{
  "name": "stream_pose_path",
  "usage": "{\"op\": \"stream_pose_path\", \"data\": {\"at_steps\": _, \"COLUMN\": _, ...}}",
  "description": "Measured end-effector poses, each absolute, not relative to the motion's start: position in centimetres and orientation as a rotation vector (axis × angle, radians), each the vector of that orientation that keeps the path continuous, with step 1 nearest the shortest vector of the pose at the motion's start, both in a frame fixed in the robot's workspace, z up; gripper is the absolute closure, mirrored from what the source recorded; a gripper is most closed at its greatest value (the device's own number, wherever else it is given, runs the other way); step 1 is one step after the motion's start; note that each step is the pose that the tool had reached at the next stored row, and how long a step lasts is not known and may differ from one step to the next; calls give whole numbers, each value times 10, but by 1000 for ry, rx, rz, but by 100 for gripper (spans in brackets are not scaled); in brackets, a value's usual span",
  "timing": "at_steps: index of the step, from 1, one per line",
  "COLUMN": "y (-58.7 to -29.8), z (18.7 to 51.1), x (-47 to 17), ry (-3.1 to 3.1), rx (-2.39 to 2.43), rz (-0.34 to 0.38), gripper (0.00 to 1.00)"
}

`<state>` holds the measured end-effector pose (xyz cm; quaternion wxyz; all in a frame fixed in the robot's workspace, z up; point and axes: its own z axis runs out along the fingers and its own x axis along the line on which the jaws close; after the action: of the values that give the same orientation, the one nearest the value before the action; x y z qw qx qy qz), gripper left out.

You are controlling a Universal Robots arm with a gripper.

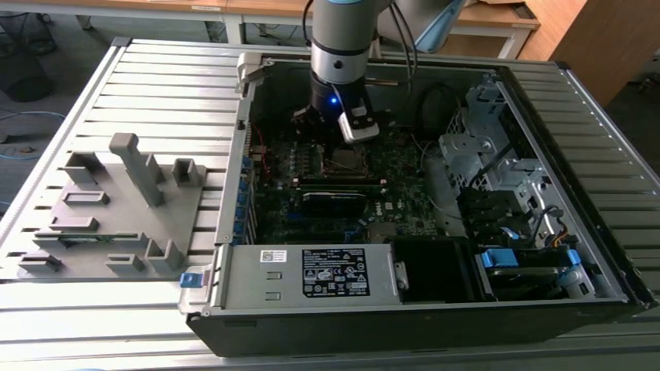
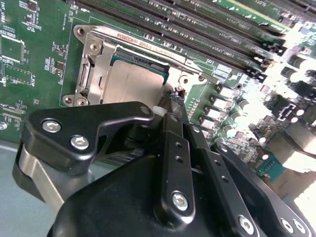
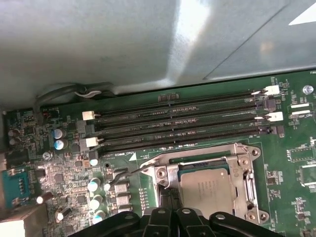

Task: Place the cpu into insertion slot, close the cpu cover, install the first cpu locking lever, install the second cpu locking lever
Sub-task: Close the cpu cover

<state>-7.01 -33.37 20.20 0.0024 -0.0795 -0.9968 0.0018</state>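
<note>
The gripper has its fingers pinched close together. The tips are down at one corner of the insertion slot. I cannot tell if anything is between them. The cpu lies flat in the insertion slot, with the cpu cover down around it. A thin wire lever sticks out beside the slot. Long black memory slots run along the slot's far side.

In the exterior view the computer case is shadowed inside; in the second wrist view the motherboard is glare-washed at one edge.
</note>
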Motion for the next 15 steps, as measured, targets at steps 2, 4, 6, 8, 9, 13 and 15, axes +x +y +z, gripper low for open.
{"op": "stream_pose_path", "data": {"at_steps": 2, "y": -334, "z": 205, "x": -70, "ry": -3127, "rx": -250, "rz": 5, "gripper": 89}}
{"op": "stream_pose_path", "data": {"at_steps": 4, "y": -334, "z": 208, "x": -70, "ry": -3127, "rx": -249, "rz": 6, "gripper": 89}}
{"op": "stream_pose_path", "data": {"at_steps": 6, "y": -334, "z": 211, "x": -70, "ry": -3127, "rx": -249, "rz": 5, "gripper": 89}}
{"op": "stream_pose_path", "data": {"at_steps": 8, "y": -334, "z": 213, "x": -70, "ry": -3127, "rx": -249, "rz": 5, "gripper": 89}}
{"op": "stream_pose_path", "data": {"at_steps": 9, "y": -334, "z": 213, "x": -70, "ry": -3127, "rx": -249, "rz": 5, "gripper": 89}}
{"op": "stream_pose_path", "data": {"at_steps": 13, "y": -334, "z": 213, "x": -70, "ry": -3127, "rx": -249, "rz": 5, "gripper": 89}}
{"op": "stream_pose_path", "data": {"at_steps": 15, "y": -334, "z": 213, "x": -70, "ry": -3127, "rx": -249, "rz": 6, "gripper": 89}}
